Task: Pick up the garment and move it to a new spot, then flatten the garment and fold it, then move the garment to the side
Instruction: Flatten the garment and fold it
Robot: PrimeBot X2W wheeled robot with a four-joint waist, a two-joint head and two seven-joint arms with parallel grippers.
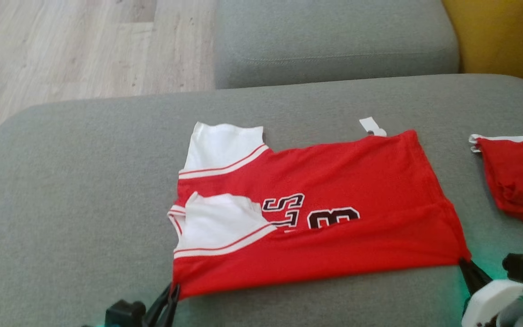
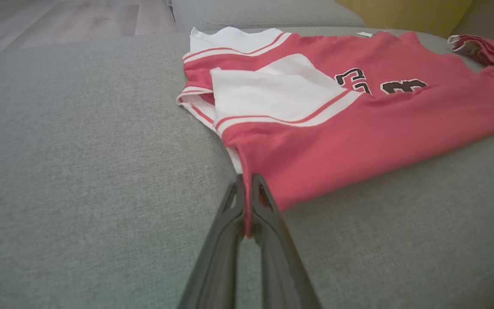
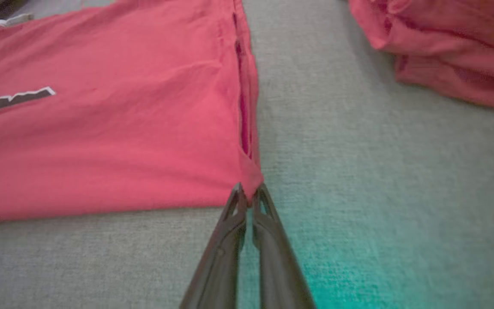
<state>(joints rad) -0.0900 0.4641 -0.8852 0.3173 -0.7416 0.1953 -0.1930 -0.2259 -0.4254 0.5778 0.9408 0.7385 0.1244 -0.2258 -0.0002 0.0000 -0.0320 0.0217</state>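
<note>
Your left gripper and right gripper each clamp tight on a near corner of the red-and-white fabric jersey. It looks light and floppy, so lift both corners evenly.

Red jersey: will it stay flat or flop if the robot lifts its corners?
Probably floppy: the red jersey lies thin and creased, so its middle would likely sag between the left gripper and right gripper pinching its corners. Pushed, it may bunch.

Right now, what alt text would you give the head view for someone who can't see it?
A red jersey with white sleeves lies partly folded on a grey cushion, the left gripper and right gripper each pinching a near corner with jaws shut. Another red garment lies at the right edge.
</note>
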